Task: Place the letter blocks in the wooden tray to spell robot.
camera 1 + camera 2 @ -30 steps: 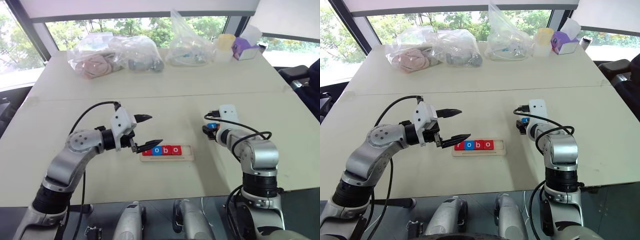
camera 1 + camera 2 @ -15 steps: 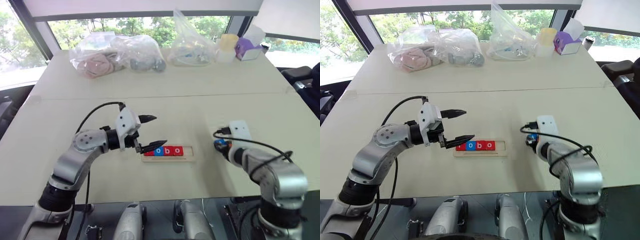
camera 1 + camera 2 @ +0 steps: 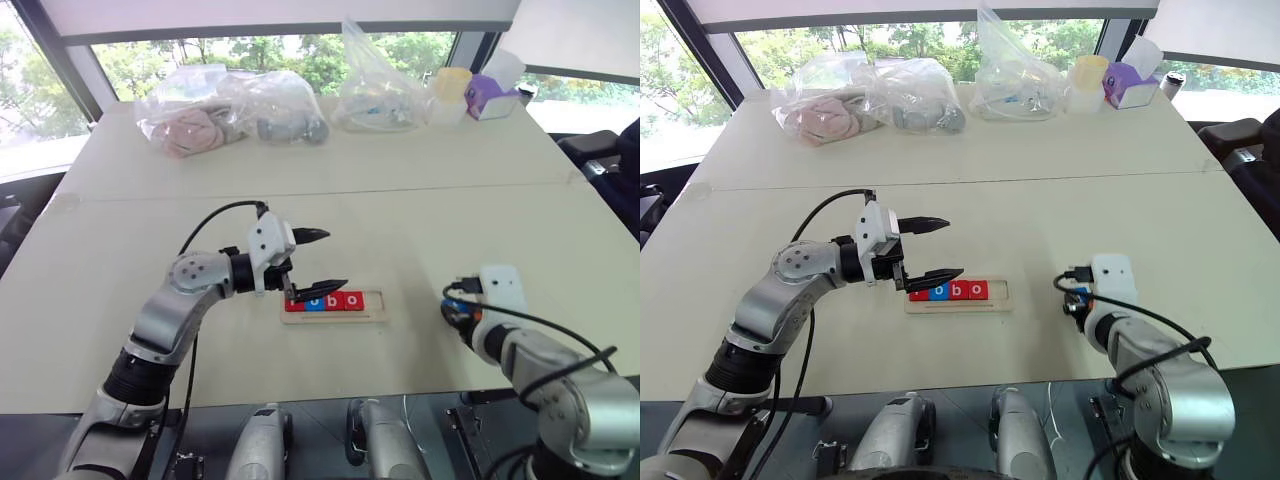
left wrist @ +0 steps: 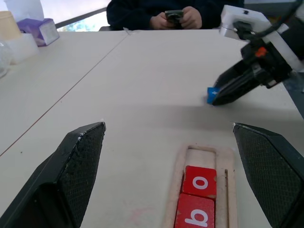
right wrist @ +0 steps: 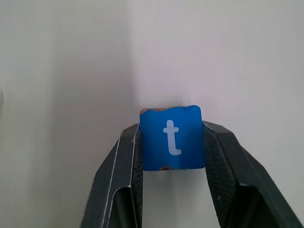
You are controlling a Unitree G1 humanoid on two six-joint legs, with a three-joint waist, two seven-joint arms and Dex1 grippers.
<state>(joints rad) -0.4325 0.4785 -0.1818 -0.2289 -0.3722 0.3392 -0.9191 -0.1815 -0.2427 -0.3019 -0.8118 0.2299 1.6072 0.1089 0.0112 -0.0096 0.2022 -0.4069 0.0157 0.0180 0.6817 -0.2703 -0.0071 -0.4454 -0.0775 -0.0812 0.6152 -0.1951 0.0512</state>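
The wooden tray (image 3: 376,301) lies near the table's front edge and holds a row of letter blocks: a red one, a blue "o" (image 3: 313,301), a red "b" (image 4: 194,212) and a red "o" (image 4: 201,182). Its right end slot is bare. My left gripper (image 3: 335,260) hovers open just above the tray's left end, pointing right, and its lower finger covers part of the leftmost block. To the right of the tray, my right gripper (image 5: 172,135) is shut on a blue "t" block (image 5: 172,137), low over the table (image 4: 211,94).
Plastic bags (image 3: 230,115) with soft items, a yellow-lidded tub (image 3: 452,90) and a purple box (image 3: 490,98) line the far edge. A person holding a phone (image 4: 175,14) sits at the table's right side. A seam (image 3: 300,192) crosses the tabletop.
My right arm has drawn back toward me with the blue "t" block held in its fingers. My left gripper has edged right, over the tray's left end, still open.
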